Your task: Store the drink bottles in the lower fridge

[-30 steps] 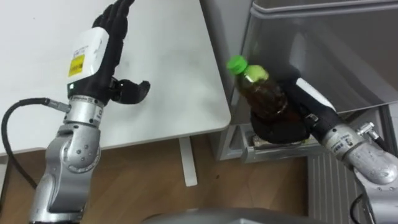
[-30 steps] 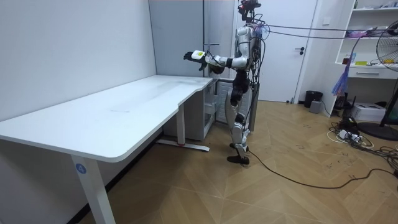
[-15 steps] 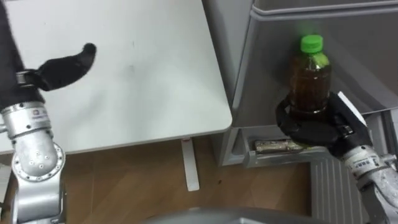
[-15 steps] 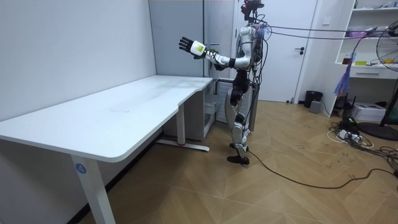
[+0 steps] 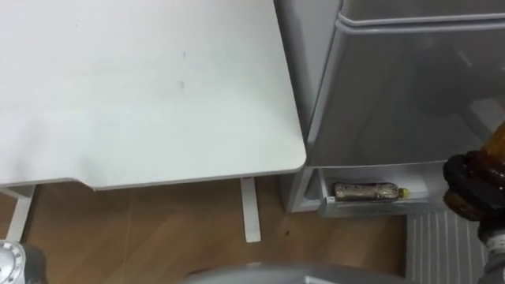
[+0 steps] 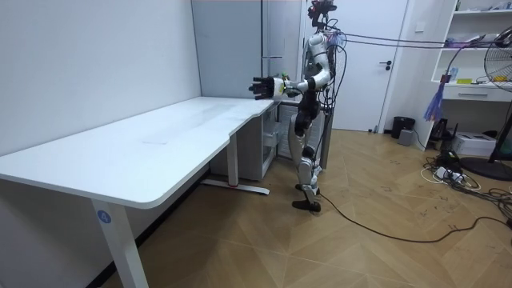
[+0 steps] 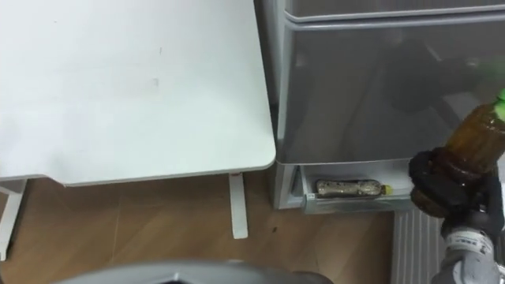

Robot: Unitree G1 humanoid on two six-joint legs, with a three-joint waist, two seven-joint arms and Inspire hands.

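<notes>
My right hand (image 7: 439, 186) is shut on a brown drink bottle (image 7: 476, 136) with a green cap, held tilted at the lower right, in front of the grey fridge (image 7: 371, 95). In the left eye view the same hand (image 5: 467, 186) and bottle (image 5: 492, 160) sit at the right edge. Below the fridge door a low drawer (image 7: 355, 207) stands slightly open, with another bottle (image 7: 347, 188) lying on its side in it. In the room view my left hand (image 6: 262, 86) reaches out level over the table end, fingers spread.
A white table (image 7: 118, 95) fills the left, its rounded corner close to the fridge's side. Its leg (image 7: 237, 207) stands on wooden floor beside the drawer. In the room view I stand beside the table's far end (image 6: 240, 108), in front of the fridge.
My right hand has carried the bottle to the right and lower, toward the picture's edge. The left arm came down from raised to level and left the eye view. The camera shifted too.
</notes>
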